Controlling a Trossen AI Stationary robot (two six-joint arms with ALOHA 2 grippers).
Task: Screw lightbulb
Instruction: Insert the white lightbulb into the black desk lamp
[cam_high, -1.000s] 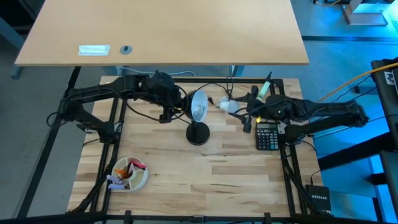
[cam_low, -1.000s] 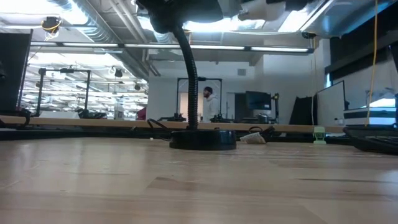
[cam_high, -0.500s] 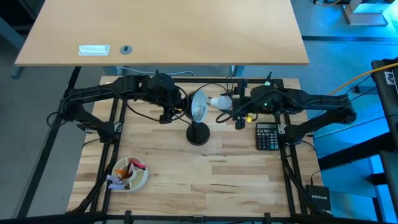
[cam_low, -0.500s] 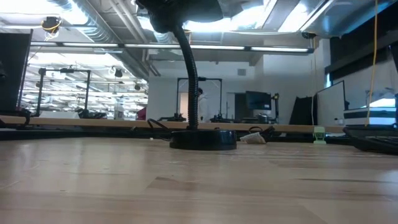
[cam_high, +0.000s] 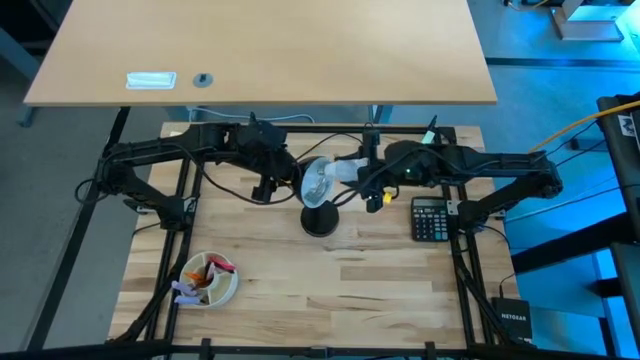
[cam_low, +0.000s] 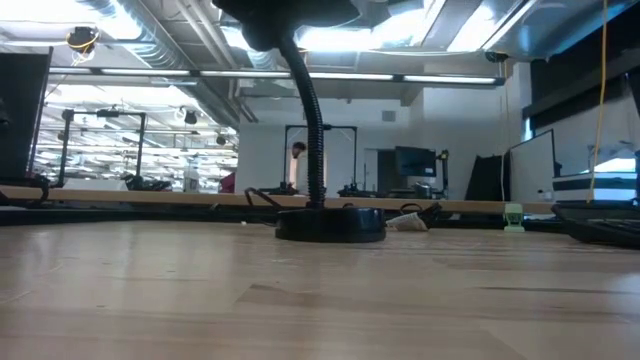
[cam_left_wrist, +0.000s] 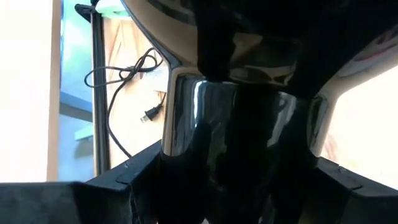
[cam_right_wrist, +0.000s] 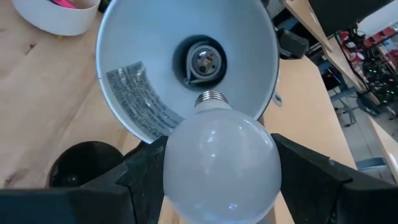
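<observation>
The black desk lamp stands at the table's middle on its round base (cam_high: 320, 218), which also shows in the low view (cam_low: 330, 224). Its silvery shade (cam_high: 318, 180) faces the table's right. My left gripper (cam_high: 272, 172) is shut on the back of the lamp head (cam_left_wrist: 242, 118). My right gripper (cam_high: 368, 175) is shut on the white lightbulb (cam_high: 346, 167) just right of the shade. In the right wrist view the lightbulb (cam_right_wrist: 217, 165) points its metallic screw base (cam_right_wrist: 211, 99) at the socket (cam_right_wrist: 204, 60), a short way off. My left gripper has the glossy black back of the lamp head (cam_left_wrist: 186, 124) between its two fingers (cam_left_wrist: 124, 180), coming down at a slant from the table's left. The head stays up on the lamp's bent neck. My right gripper pinches the bulb's round glass (cam_right_wrist: 180, 180) between its two fingers (cam_right_wrist: 140, 177), coming level from the table's right. The bulb is lifted clear, lying level, its screw base toward the shade.
A black calculator (cam_high: 432, 218) lies right of the lamp. A white bowl (cam_high: 208, 280) with small things stands near the front left. A black cord (cam_high: 345, 140) runs behind the lamp. A light desk (cam_high: 260, 50) stands beyond the far edge.
My right gripper has gone toward the table's left with the lightbulb, up to the mouth of the shade. The lamp's shade has turned a little and shows more of its inside from above.
</observation>
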